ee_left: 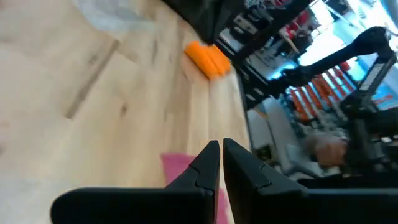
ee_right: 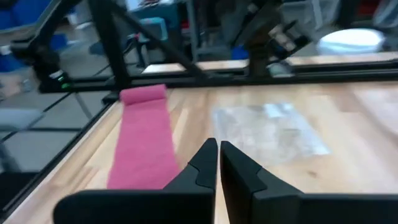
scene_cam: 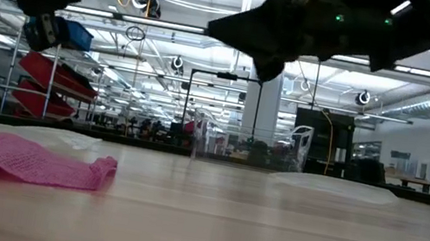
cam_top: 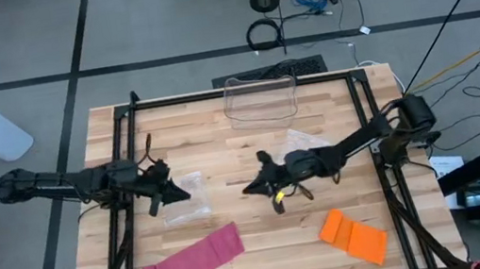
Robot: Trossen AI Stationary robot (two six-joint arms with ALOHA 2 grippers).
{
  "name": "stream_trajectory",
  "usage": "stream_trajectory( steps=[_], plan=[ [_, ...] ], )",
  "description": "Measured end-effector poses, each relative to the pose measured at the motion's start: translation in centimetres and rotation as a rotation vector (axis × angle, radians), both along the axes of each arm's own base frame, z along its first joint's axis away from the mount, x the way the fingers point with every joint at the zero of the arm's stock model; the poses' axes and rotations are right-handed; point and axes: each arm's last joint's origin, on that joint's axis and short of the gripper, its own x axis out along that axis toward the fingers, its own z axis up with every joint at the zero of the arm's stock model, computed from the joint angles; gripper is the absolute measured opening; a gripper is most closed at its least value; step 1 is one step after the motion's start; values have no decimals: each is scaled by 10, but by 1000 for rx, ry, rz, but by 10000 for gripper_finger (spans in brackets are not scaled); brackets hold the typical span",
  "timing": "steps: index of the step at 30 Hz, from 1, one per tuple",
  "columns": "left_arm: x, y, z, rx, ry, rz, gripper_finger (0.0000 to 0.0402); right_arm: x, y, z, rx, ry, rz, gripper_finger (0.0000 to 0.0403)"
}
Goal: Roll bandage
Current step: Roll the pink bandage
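Note:
A pink bandage [cam_top: 194,260] lies unrolled and flat on the wooden table near its near-left edge; it also shows in the low view [scene_cam: 16,159] and the right wrist view [ee_right: 144,137]. An orange bandage [cam_top: 354,235] lies folded near the near-right edge, and shows in the left wrist view [ee_left: 207,58]. My left gripper [cam_top: 175,194] hovers shut and empty above the table, left of centre. My right gripper [cam_top: 250,188] hovers shut and empty above the table's middle.
A clear plastic wrapper [cam_top: 185,198] lies beside my left gripper and another [cam_top: 309,139] under my right arm. A clear plastic container [cam_top: 260,99] stands at the far edge. A black frame [cam_top: 120,162] runs along the table's sides.

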Motion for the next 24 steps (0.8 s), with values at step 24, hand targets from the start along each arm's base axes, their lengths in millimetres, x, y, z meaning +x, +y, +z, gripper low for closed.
stream_trajectory(
  steps=[24],
  plan=[
    [36,-84,31,203,351,-79,26,63,44,-19,-109,9,121,145]
  ],
)
